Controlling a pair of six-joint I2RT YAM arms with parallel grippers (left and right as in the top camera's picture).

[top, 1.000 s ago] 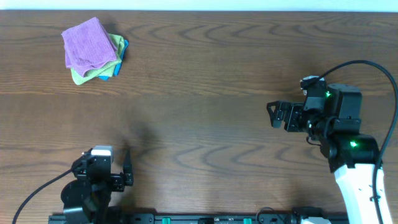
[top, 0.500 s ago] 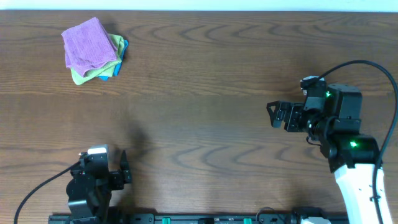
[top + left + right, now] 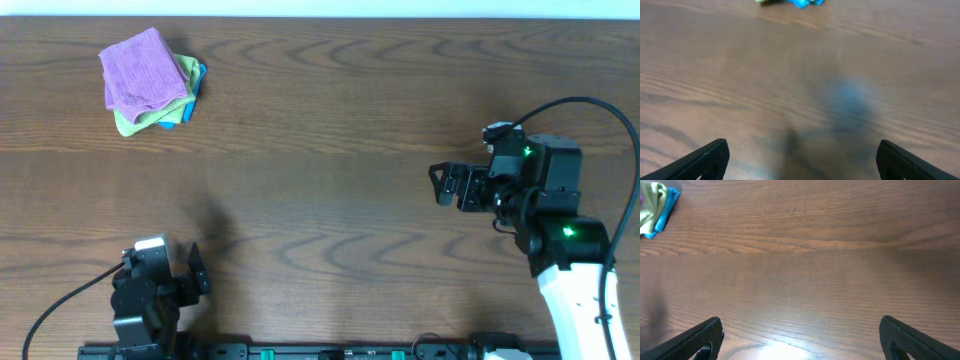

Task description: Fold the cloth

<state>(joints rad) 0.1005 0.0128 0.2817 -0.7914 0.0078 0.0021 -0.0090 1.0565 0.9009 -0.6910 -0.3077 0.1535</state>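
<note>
Purple cloth (image 3: 143,70) sits folded atop the green cloth (image 3: 130,123) and blue cloth (image 3: 199,76) in the worktop's (image 3: 330,120) far-left corner. Left gripper (image 3: 196,272) and right gripper (image 3: 441,184) are empty, jaws apart, so probably done.

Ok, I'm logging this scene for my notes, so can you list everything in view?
purple cloth: one, purple, top of a stack at the table's far left corner
green cloth: one, green, directly under the purple one
blue cloth: one, blue, bottom of the stack, only edges showing
table: one, dark brown wood, under everything
left gripper: one, black, open, empty, near edge on the left
right gripper: one, black, open, empty, right side
</note>
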